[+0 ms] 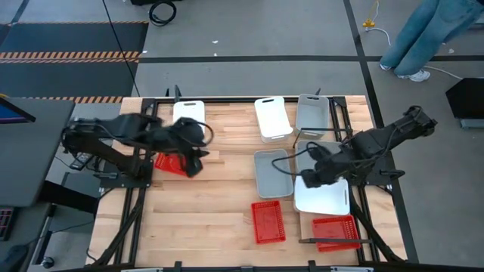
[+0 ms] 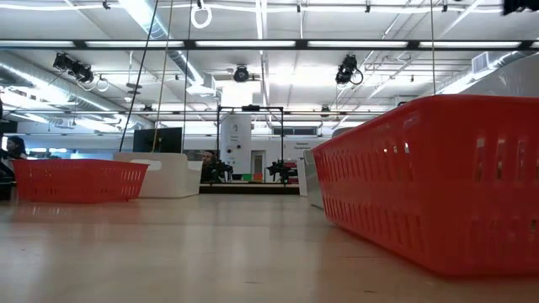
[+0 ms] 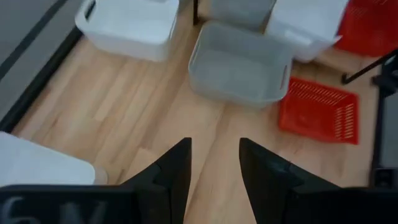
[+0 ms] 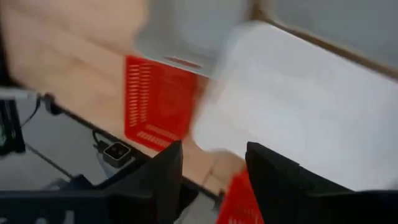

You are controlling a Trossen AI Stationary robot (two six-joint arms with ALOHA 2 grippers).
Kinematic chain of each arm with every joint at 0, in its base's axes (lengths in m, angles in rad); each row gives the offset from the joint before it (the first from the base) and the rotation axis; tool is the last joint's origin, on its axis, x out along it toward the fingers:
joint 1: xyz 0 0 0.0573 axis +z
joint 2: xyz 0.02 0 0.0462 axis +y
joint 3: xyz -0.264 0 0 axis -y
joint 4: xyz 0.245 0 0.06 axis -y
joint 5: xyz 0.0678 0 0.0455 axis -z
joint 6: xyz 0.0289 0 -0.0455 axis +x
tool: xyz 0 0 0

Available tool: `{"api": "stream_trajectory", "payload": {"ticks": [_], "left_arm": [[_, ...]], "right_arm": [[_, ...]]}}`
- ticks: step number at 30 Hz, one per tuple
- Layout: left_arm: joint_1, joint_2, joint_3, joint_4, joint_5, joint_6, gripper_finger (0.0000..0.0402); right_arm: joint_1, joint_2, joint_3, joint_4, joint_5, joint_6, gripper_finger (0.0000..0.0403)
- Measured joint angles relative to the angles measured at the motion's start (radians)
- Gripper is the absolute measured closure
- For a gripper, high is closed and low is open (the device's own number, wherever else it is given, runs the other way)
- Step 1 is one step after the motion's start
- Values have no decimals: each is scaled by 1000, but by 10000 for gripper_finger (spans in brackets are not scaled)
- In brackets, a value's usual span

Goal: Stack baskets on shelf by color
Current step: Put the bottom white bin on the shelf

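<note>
The right hand [image 1: 308, 180], fingers apart and empty, hovers over the left edge of a white basket [image 1: 325, 195] on the table [image 1: 212, 219]. Farther left, the left hand [image 1: 193, 162], fingers apart, hangs just beside a red basket [image 1: 168, 162].

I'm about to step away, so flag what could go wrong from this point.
1. The right gripper hangs open over the rim of a white basket that overlaps the grey basket; the white one may sit crooked and slide.
2. The left gripper, open and empty, hovers beside a red basket near the table's left edge; a clumsy approach might push it off.
</note>
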Motion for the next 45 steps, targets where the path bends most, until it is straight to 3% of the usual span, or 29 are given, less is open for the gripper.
{"api": "stream_trajectory", "payload": {"ticks": [3,10,18,30,45], "left_arm": [[0,36,-41,9,0,-68,264],[-15,80,-71,62,37,-188,258],[-31,82,-71,97,39,-239,260],[-51,82,-71,96,40,-260,260],[-51,82,-71,96,40,-223,262]], "right_arm": [[-20,62,0,78,1,-123,222],[-62,237,-1,218,-40,-238,223],[-88,378,-2,221,-154,-331,223],[-95,360,-2,138,-185,-320,223],[-94,358,3,164,-245,-235,223]]}}
